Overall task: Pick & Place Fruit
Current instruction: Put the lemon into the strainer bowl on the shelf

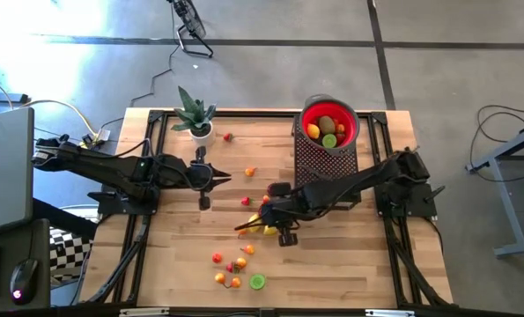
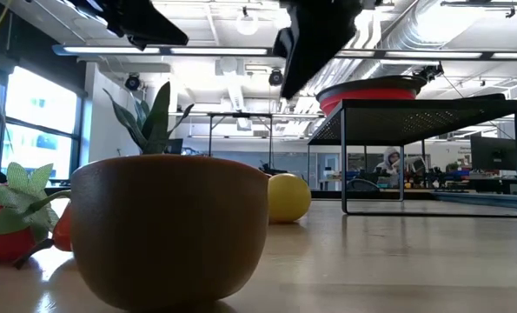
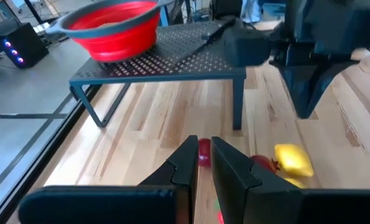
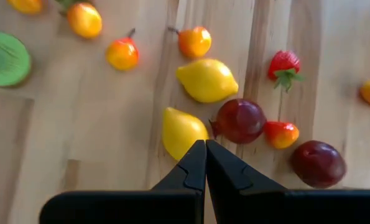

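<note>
Right end effector (image 4: 204, 148) poised above a cluster of toy fruit near the middle of the wooden surface (image 1: 350, 264), fingers pressed together and holding nothing. Directly below: two yellow lemons (image 4: 206, 80), a dark red plum (image 4: 242, 121) and a small strawberry (image 4: 285, 65), lying close together, some touching. More fruit scattered toward the near edge beside a green disc (image 1: 258, 282). Several pieces already in the red bowl (image 1: 310, 114) on the black perforated stand (image 1: 319, 158).

Left end effector (image 3: 203, 163) hovering over the surface's left half near the potted plant (image 1: 194, 114), fingers almost shut with a narrow gap, empty.

Fruit probably light, hard and smooth-skinned, likely to roll or squirt sideways under an off-centre pinch. Best hold judged to be across the widest part of a lemon, fingers opened first and lowered on either side, clear of the neighbouring plum.
</note>
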Robot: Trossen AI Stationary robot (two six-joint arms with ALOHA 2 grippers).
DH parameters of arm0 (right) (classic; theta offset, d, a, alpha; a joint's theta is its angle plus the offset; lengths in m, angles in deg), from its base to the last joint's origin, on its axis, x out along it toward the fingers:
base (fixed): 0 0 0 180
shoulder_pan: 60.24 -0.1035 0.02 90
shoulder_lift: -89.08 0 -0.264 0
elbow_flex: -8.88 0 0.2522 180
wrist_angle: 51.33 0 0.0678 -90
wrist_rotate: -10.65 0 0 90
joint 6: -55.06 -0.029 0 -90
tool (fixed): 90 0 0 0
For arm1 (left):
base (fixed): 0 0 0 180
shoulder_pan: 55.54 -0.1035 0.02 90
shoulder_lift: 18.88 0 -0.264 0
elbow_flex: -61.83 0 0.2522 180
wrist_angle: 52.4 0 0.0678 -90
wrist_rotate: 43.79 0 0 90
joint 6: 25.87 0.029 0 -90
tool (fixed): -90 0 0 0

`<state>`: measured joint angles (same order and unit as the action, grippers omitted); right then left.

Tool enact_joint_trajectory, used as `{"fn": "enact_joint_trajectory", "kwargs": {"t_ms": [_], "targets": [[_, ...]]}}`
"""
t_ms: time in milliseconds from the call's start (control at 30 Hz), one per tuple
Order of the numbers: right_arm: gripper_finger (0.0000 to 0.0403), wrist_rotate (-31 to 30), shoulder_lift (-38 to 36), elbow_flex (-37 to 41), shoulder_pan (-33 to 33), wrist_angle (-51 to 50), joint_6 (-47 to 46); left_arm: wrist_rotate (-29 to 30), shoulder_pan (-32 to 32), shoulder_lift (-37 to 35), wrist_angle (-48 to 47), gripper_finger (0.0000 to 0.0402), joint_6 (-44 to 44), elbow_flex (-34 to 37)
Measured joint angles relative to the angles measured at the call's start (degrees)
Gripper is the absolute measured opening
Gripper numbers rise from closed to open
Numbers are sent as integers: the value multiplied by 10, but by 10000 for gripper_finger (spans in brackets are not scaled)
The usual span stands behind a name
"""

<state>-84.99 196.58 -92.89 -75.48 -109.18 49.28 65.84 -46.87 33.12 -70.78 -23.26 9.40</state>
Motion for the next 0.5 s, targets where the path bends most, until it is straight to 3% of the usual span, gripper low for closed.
{"fn": "enact_joint_trajectory", "kwargs": {"t_ms": [133,300,500], "targets": [[4,-19,23,0,-1,3,14,15,0,0,-24,37,9,0],[4,-11,47,0,-6,19,31,104,0,-7,-40,37,35,0],[4,15,56,1,-6,25,25,104,-15,-60,-45,37,29,0]]}}
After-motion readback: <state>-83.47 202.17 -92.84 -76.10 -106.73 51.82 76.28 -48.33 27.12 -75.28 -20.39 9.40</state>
